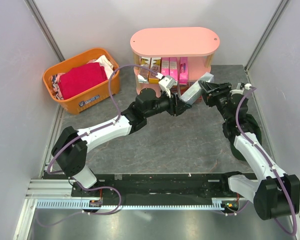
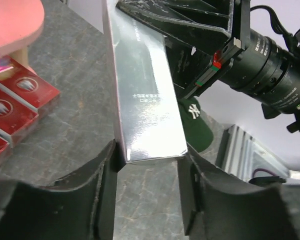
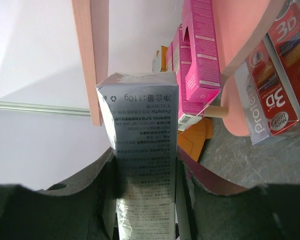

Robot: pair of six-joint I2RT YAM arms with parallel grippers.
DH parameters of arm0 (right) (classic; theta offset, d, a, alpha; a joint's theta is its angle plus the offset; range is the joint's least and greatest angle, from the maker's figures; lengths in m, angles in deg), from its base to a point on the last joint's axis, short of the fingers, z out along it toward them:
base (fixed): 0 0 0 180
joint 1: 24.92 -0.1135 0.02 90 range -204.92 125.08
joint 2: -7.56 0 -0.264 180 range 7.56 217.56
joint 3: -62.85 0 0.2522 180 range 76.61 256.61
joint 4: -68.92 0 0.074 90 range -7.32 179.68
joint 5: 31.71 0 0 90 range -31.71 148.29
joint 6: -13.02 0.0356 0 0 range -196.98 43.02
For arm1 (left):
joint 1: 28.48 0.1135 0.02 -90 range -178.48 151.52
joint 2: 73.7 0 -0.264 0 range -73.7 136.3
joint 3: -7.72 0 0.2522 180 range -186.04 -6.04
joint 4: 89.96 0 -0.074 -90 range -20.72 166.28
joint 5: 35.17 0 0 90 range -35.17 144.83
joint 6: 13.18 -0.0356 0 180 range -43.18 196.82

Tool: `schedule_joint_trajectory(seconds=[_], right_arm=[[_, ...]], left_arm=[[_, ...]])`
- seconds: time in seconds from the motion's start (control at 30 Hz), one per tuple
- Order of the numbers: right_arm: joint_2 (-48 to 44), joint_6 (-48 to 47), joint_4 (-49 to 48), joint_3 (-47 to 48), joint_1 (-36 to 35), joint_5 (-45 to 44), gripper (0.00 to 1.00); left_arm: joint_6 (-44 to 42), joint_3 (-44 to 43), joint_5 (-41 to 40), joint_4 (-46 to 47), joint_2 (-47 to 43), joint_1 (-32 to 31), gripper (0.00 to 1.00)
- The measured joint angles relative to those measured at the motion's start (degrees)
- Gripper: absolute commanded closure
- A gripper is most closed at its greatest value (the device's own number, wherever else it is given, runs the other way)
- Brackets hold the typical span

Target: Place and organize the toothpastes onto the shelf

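Note:
A silver-grey toothpaste carton hangs above the table in front of the pink shelf, held at both ends. My right gripper is shut on its upper end, and the carton fills that gripper. My left gripper is shut on the lower end, with the carton's tip between the fingertips of that gripper. Pink cartons and yellow-gold cartons stand on the middle tier. Dark red cartons lie on the bottom tier and also show in the right wrist view.
An orange basket with a red folded cloth stands at the back left. A dark green cap lies on the table under my right arm. Pale walls close in both sides and the back.

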Motion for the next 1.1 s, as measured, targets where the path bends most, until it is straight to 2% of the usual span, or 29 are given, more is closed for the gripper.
schedule_joint_trajectory(seconds=[0.07,0.1,0.2,0.3,0.43,0.7,0.83,1.1], right_arm=[[0.52,0.15,0.09,0.00,0.00,0.13,0.60],[0.90,0.28,-0.02,0.00,-0.04,0.22,0.38],[1.92,0.59,-1.01,0.00,-0.07,0.94,0.15],[2.75,0.35,-2.14,0.00,-0.48,2.60,0.03],[3.41,-0.39,-2.29,0.04,-0.70,3.80,0.02],[3.50,-2.95,-0.55,0.98,-1.18,4.94,0.02],[3.37,-4.07,-0.46,1.51,-1.16,4.39,0.07],[3.37,-4.81,-0.50,2.12,-1.11,4.37,0.07]], left_arm=[[-0.63,0.00,-0.66,-0.37,0.00,0.00,0.72],[-0.61,0.00,-0.83,-0.52,0.02,0.00,0.75],[-0.57,0.04,-2.23,-0.90,0.00,0.00,0.85],[-0.57,0.17,-3.65,-1.44,0.00,0.24,0.89],[-0.13,0.90,-4.63,-1.25,-0.17,0.98,0.98],[4.46,6.36,-0.98,4.26,-2.32,4.98,0.98],[6.01,7.85,1.88,6.12,-2.64,7.43,0.98],[8.33,9.35,5.73,11.15,-2.69,8.09,0.98]])
